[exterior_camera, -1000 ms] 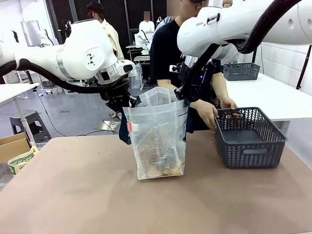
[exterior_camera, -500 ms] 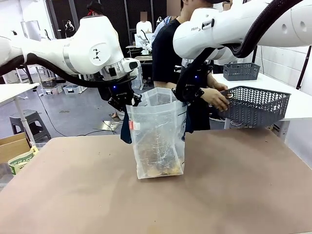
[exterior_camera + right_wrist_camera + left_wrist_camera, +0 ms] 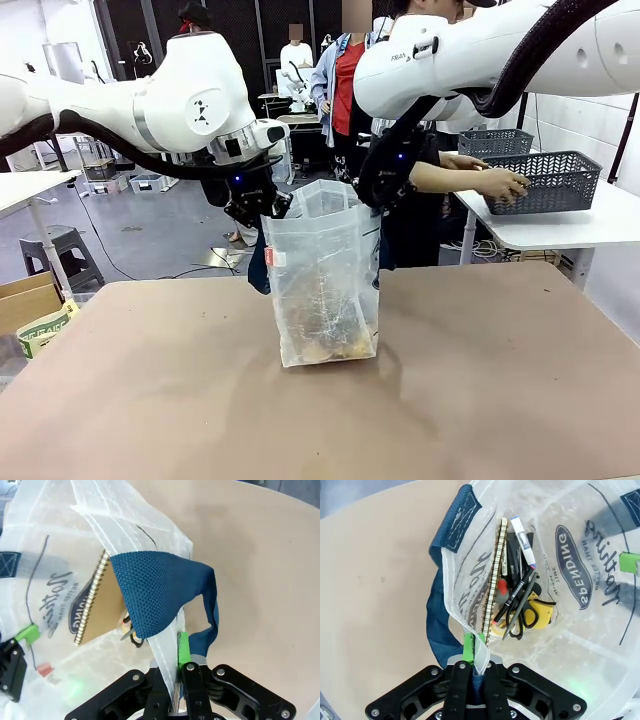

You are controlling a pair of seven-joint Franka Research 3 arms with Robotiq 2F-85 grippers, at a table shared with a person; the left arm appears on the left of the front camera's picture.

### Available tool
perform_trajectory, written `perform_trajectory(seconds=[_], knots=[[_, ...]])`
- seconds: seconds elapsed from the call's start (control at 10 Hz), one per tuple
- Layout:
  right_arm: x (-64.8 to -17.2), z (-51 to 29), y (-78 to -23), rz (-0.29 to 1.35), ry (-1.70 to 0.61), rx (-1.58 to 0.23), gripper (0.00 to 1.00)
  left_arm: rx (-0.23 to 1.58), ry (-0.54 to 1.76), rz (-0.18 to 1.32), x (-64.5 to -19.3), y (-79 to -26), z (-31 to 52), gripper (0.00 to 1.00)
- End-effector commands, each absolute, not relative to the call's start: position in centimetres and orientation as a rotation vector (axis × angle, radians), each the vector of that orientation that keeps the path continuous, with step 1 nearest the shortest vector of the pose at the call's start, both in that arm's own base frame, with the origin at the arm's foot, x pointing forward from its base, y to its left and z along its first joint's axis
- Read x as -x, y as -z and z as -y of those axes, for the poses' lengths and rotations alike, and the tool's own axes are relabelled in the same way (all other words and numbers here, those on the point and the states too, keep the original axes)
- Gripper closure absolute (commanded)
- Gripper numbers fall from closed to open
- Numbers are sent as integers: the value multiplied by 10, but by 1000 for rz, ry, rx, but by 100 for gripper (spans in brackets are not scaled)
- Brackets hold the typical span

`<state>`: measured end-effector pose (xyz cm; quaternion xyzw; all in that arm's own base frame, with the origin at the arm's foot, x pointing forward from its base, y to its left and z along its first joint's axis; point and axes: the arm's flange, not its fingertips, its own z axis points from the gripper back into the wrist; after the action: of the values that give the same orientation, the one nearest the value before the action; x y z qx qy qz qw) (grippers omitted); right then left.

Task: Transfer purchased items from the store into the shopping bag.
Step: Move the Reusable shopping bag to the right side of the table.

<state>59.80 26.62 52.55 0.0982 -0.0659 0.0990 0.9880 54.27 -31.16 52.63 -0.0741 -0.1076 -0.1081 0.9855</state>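
Standing on the desk (image 3: 150, 390), bag (image 3: 320, 290): left hand (image 3: 473, 652) and right hand (image 3: 178, 662) clenched on opposite rims, items (image 3: 517, 612) inside.

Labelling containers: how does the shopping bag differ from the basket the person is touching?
The shopping bag is translucent whitish; the basket is dark grey lattice. The bag stands on the brown table, rim pinched by left gripper and right gripper; the basket sits on the white table under the person's hand. Both are open-topped.

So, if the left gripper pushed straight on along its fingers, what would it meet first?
Most likely the wall of the shopping bag that its jaws pinch; just beyond, the spiral notebook inside, though depth is unclear.
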Motion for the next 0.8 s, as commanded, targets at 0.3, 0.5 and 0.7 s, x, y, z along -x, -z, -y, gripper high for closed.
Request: perform_trajectory(seconds=[0.3,0.5,0.7], knots=[[-614,-309,-515,140,-125,-238,100,175,218,283,-546,-530,337,100],[-622,-322,-514,138,-87,-249,100,181,236,292,-546,-528,343,100],[-621,-322,-524,124,-90,-237,100,152,225,291,-545,-523,336,100]])
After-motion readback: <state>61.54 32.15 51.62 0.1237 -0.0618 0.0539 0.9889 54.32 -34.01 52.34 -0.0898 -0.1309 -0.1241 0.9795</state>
